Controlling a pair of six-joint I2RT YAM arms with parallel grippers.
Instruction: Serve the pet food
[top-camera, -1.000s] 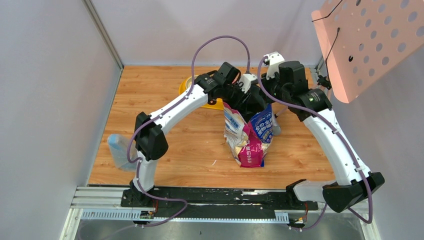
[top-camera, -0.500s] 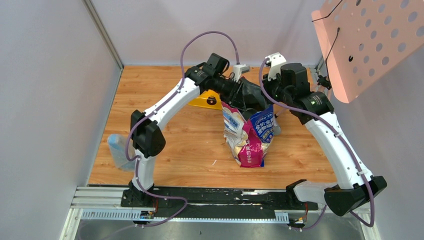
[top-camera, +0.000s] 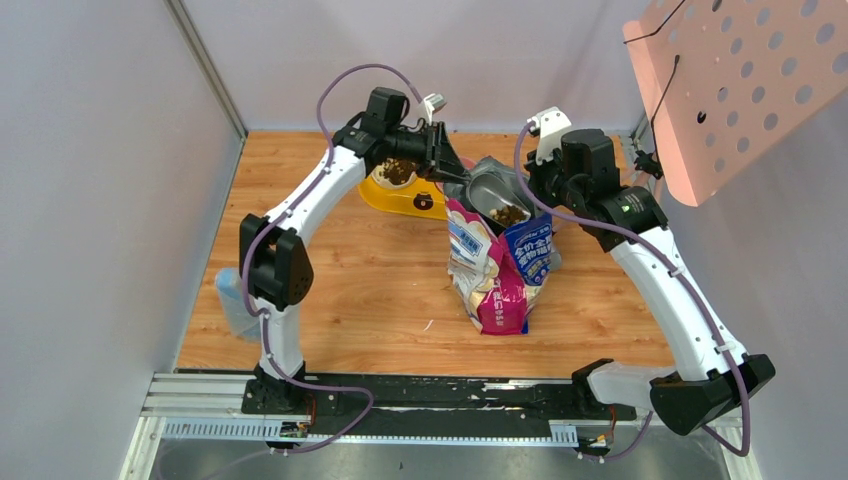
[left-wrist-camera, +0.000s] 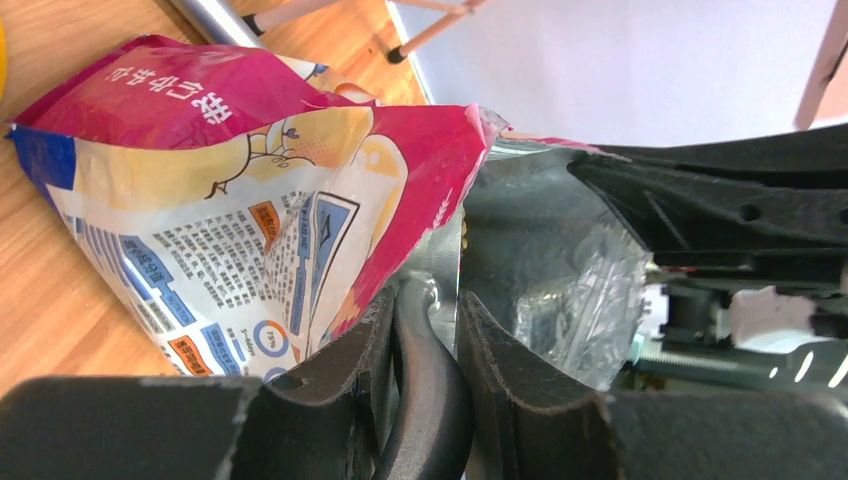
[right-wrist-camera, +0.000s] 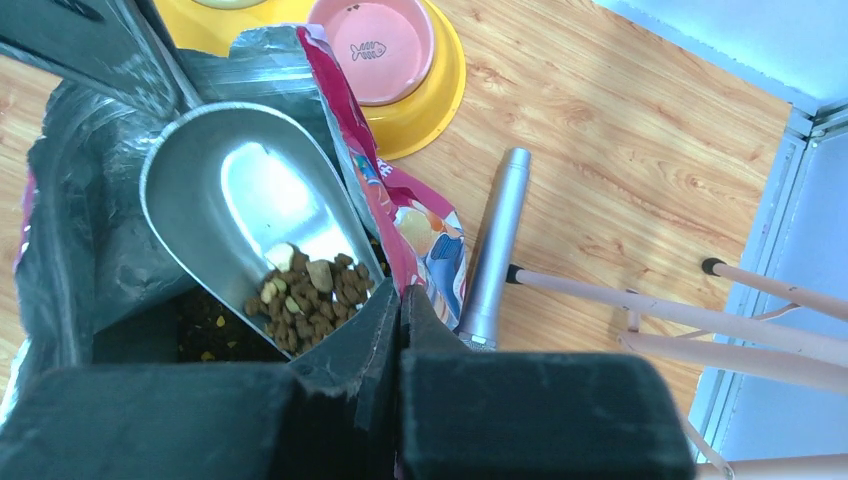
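Observation:
The grey metal scoop (top-camera: 492, 198) hangs over the open mouth of the printed bag (top-camera: 500, 270) with a small heap of brown pet food (top-camera: 511, 214) in its bowl, clearest in the right wrist view (right-wrist-camera: 305, 290). My left gripper (top-camera: 447, 172) is shut on the scoop's dark handle (left-wrist-camera: 432, 400). My right gripper (top-camera: 533, 195) is shut on the bag's red rim (right-wrist-camera: 385, 215) and holds the bag open. More pet food (right-wrist-camera: 215, 335) lies deep in the bag. The yellow feeder (top-camera: 405, 200) behind the bag holds some pet food (top-camera: 397, 170); its pink bowl (right-wrist-camera: 385, 45) is empty.
A silver cylinder (right-wrist-camera: 495, 250) lies on the wood just right of the bag. A translucent blue container (top-camera: 235, 300) stands at the left edge. A pink perforated board (top-camera: 740, 80) hangs at the upper right. Thin pink metal legs (right-wrist-camera: 700, 315) cross the right side.
My left arm has risen and moved away from me, lifting the scoop to the bag's mouth with pet food in it. The yellow feeder is now uncovered. The right gripper stays on the rim.

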